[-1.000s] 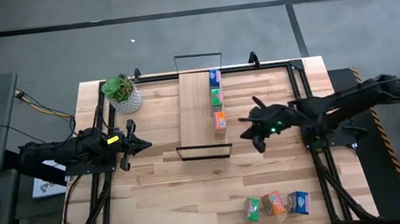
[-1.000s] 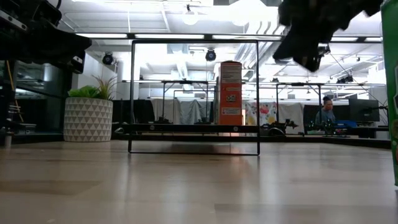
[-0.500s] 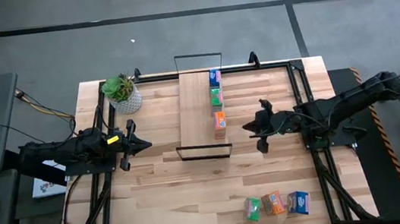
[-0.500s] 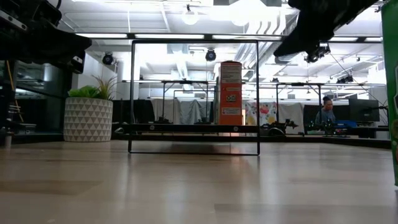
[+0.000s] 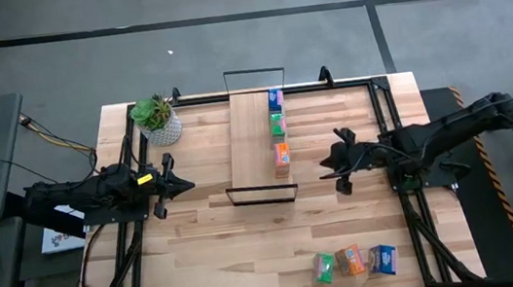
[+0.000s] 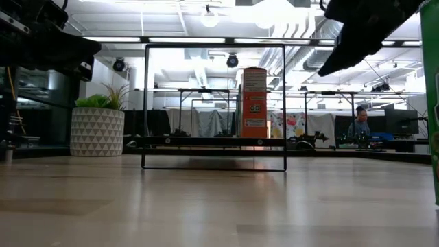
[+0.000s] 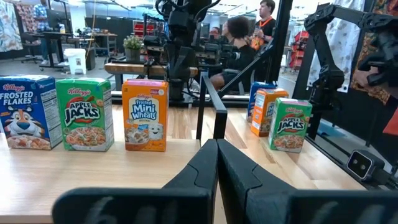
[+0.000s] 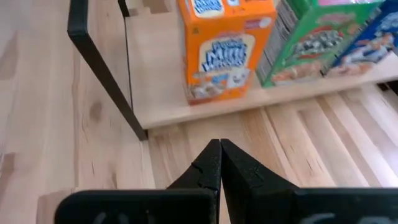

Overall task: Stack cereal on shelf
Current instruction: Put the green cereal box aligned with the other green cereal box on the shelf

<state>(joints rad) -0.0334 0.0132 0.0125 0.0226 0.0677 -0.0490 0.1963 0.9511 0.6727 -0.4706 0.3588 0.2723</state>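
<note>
The left gripper (image 5: pixel 187 183) hovers with fingers pressed together and empty, the plant (image 5: pixel 157 118) just behind it. To its right lies the shelf (image 5: pixel 258 143), carrying a blue box (image 5: pixel 275 96), a green box (image 5: pixel 276 121) and an orange box (image 5: pixel 282 157) in a row along its right edge. Just beyond, the right gripper (image 5: pixel 324 165) is also closed and empty, tips toward the orange box. Three more boxes (image 5: pixel 354 261) stand near the table's front edge, well apart from it.
</note>
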